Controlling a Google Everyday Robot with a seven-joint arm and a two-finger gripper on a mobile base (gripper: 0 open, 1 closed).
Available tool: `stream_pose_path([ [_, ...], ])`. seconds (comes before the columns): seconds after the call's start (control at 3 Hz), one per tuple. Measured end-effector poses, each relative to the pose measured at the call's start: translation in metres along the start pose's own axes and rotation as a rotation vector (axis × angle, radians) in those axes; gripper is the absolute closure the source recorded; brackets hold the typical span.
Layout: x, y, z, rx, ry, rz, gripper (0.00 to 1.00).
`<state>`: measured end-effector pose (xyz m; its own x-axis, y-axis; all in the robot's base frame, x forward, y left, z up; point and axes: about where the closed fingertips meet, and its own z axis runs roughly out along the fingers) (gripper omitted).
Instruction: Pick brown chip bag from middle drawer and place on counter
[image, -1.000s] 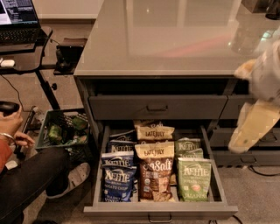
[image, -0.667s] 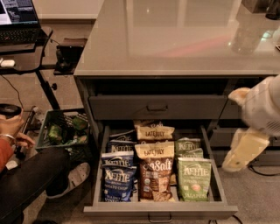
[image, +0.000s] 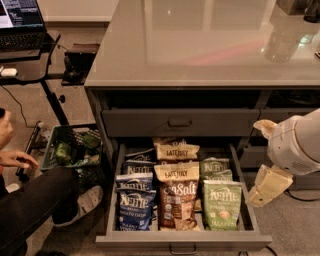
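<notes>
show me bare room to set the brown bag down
The counter is bare from its left edge to the items at its far right corner. The drawer is packed with bags around the brown bag. The gripper hangs right of the drawer.

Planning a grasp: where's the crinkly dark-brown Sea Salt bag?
The brown chip bag stands front-centre in the middle drawer, blue Kettle bag left, green Kettle bag right; the gripper hangs right of the drawer.

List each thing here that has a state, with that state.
Middle drawer: pulled open, packed with bags.
Brown chip bag: standing at the drawer's front centre, ungrasped.
Upper drawer: shut.
Counter: no chip bag on it.
Laptop: open, screen lit.
Gripper: outside the drawer, at the picture's right, apart from the bags.
</notes>
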<state>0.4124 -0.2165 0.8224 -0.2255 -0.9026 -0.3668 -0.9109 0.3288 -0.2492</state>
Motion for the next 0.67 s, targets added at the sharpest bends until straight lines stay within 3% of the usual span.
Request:
stream_pose_path([
  [0.33,0.000,0.013,0.026,-0.009,-0.020,0.021,0.00],
  [0.67,0.003,0.030,0.079,-0.024,-0.083,0.046,0.00],
])
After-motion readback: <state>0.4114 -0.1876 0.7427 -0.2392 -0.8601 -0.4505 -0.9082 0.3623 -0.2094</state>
